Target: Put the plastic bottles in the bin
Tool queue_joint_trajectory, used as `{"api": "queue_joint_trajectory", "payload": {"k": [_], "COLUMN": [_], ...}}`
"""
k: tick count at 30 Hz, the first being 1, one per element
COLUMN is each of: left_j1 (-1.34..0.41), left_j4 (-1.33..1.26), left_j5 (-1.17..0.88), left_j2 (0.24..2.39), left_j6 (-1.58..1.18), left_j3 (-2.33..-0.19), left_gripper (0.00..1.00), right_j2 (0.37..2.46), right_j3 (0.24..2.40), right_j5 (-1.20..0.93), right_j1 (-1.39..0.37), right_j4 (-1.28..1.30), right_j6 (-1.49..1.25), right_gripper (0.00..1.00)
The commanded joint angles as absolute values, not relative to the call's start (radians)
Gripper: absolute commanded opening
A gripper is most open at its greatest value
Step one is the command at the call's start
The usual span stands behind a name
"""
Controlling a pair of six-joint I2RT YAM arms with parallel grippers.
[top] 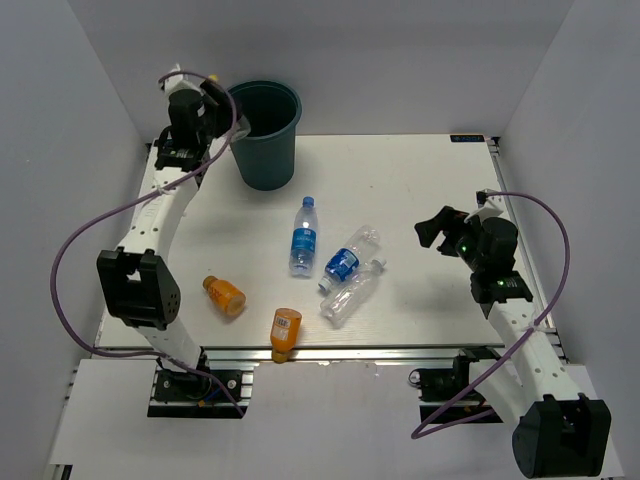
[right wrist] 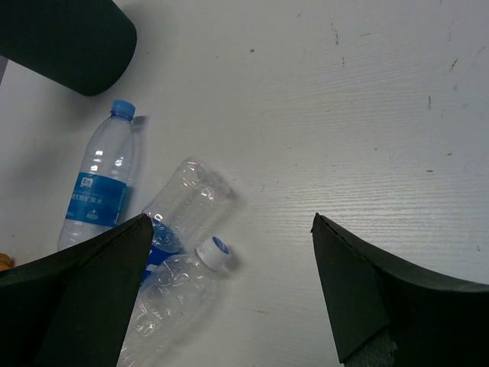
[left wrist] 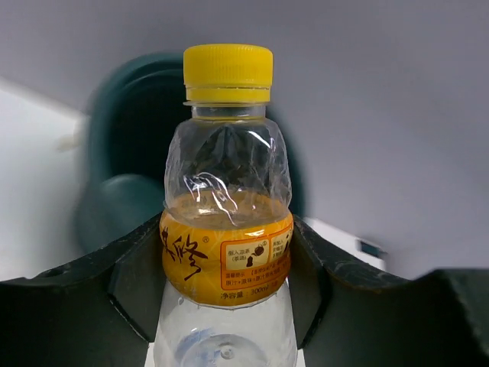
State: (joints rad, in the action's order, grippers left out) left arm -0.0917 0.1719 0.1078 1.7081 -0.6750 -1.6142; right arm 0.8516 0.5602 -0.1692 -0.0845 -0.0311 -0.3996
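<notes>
My left gripper (top: 214, 104) is shut on an orange-labelled bottle (left wrist: 227, 191) with a yellow cap, held high beside the rim of the dark teal bin (top: 266, 135). The bin (left wrist: 126, 160) shows blurred behind the bottle. On the table lie a blue-label bottle (top: 304, 237), a second blue-label bottle (top: 350, 258) and a plain clear bottle (top: 350, 293). Two orange bottles (top: 224, 295) (top: 285, 333) lie near the front edge. My right gripper (top: 437, 232) is open and empty, above the table right of the clear bottles (right wrist: 172, 294).
The bin stands at the back left of the white table (top: 420, 180). Grey walls enclose the back and both sides. A purple cable (top: 75, 240) loops off the left arm. The bin's base (right wrist: 69, 38) shows at the right wrist view's top left.
</notes>
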Motion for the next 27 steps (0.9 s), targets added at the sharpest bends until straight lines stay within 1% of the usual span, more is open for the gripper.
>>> {"api": "queue_joint_trajectory", "payload": {"k": [1,3,5,7,8,9,10,11,12,13,16,18,20,21,22,23,25,27], "left_j1": [-0.115,-0.118,-0.118,-0.124,-0.130,-0.133,-0.133,-0.133,-0.135,-0.137,-0.138,-0.138,-0.138,-0.140,-0.140,-0.140,-0.140,-0.138], "left_j4": [0.008,-0.053,-0.066,-0.037,-0.008,0.086,0.125,0.159,0.194,0.198,0.183,0.186,0.172,0.149,0.140,0.135,0.169,0.181], "left_j5": [0.063,0.061,0.008,-0.044,-0.037,-0.034,-0.040,-0.047,-0.048,-0.048,-0.034,-0.018,-0.037,-0.037,-0.038,-0.037,-0.015,0.049], "left_j2": [1.729,1.772,1.859,1.926,2.003,2.037,2.071,2.098,2.126,2.125,2.066,2.001,1.944,1.877,1.841,1.806,1.692,1.600], "left_j6": [-0.594,-0.620,-0.644,-0.647,-0.640,-0.638,-0.635,-0.629,-0.623,-0.620,-0.604,-0.595,-0.595,-0.598,-0.600,-0.594,-0.588,-0.586], "left_j3": [-1.669,-1.715,-1.773,-1.902,-1.961,-2.088,-2.152,-2.202,-2.239,-2.264,-2.225,-2.194,-2.102,-2.061,-2.016,-1.935,-1.857,-1.680], "left_gripper": [0.58,0.59,0.60,0.62,0.67,0.75,0.83,0.87,0.98,0.98,0.98,0.98,0.98,0.98,0.98,0.98,0.98,0.98], "right_j2": [0.842,0.842,0.841,0.831,0.830,0.821,0.816,0.812,0.804,0.802,0.799,0.810,0.824,0.840,0.853,0.865,0.917,0.977], "right_j3": [0.566,0.566,0.566,0.558,0.554,0.549,0.542,0.541,0.541,0.541,0.555,0.577,0.597,0.604,0.613,0.627,0.675,0.722], "right_j5": [-0.199,-0.212,-0.242,-0.271,-0.294,-0.298,-0.304,-0.316,-0.327,-0.339,-0.362,-0.333,-0.284,-0.258,-0.205,-0.178,-0.129,-0.106], "right_j1": [-0.081,-0.083,-0.081,-0.081,-0.083,-0.083,-0.083,-0.083,-0.084,-0.086,-0.115,-0.162,-0.224,-0.250,-0.308,-0.334,-0.406,-0.448], "right_j4": [-0.092,-0.095,-0.091,-0.100,-0.119,-0.127,-0.133,-0.138,-0.141,-0.144,-0.141,-0.121,-0.110,-0.103,-0.095,-0.084,-0.060,-0.058], "right_j6": [-0.376,-0.371,-0.368,-0.362,-0.362,-0.362,-0.359,-0.356,-0.353,-0.342,-0.318,-0.302,-0.279,-0.272,-0.249,-0.241,-0.232,-0.230], "right_gripper": [0.89,0.89,0.89,0.90,0.89,0.89,0.89,0.89,0.89,0.90,0.89,0.89,0.89,0.89,0.89,0.89,0.89,0.89]}}
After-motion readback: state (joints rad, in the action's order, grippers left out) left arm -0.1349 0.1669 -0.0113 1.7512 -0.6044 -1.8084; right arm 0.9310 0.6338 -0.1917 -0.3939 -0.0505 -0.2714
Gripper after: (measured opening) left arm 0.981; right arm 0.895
